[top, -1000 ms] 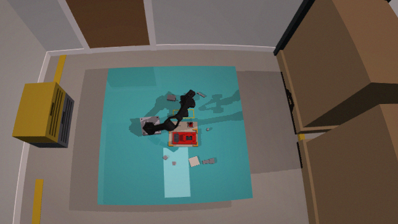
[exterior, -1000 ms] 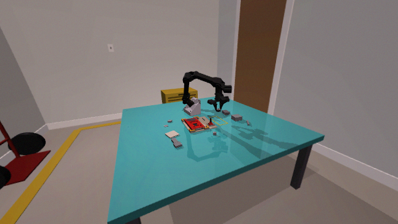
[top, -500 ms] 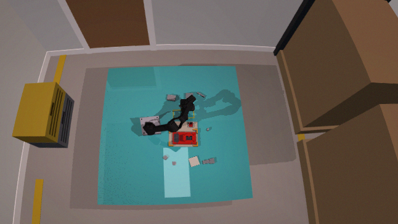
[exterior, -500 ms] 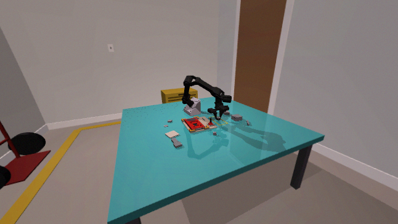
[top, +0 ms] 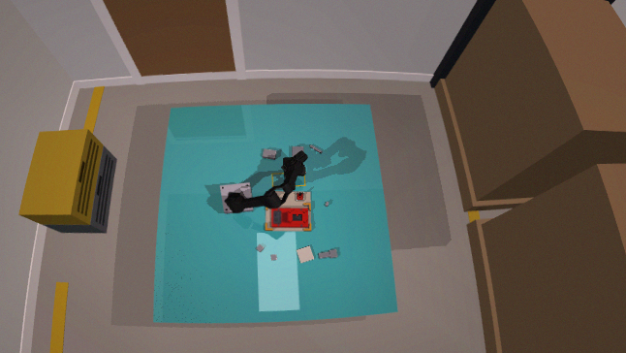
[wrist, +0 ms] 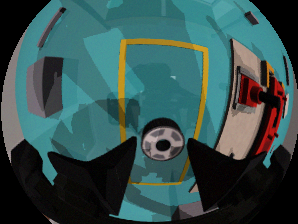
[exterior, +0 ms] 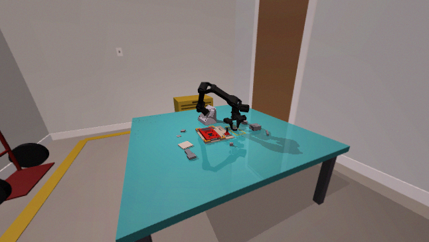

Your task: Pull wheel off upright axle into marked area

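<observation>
The wheel, grey-faced with a black tyre, lies face up inside the yellow outline of the marked area in the wrist view, toward its near end. It looks to be on the table. My gripper is open, pointing down, with one finger on each side of the wheel and a narrow gap showing at both sides. The upright axle is bare, on its red base at the board's edge. In the top view the arm hides the wheel and fingertips.
The board with a red panel lies beside the marked area. Grey blocks lie on its other side. A small grey piece lies near the axle. A pale square plate lies farther off.
</observation>
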Action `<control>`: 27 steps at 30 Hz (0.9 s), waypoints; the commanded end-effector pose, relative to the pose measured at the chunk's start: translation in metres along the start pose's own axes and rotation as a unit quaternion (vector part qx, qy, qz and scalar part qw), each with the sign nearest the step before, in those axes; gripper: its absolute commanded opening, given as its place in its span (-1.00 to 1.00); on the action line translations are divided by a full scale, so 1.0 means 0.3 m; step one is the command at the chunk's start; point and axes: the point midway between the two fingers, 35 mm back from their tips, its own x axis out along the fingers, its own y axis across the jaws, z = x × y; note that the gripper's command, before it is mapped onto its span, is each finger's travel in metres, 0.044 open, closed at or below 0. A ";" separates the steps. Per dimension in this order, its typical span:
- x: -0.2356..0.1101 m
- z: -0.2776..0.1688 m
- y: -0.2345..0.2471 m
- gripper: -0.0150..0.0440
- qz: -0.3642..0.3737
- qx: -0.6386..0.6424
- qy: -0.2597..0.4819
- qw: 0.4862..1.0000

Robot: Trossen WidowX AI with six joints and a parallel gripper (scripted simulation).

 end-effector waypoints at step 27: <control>-0.350 -0.279 -0.113 1.00 0.002 -0.003 -0.004 1.000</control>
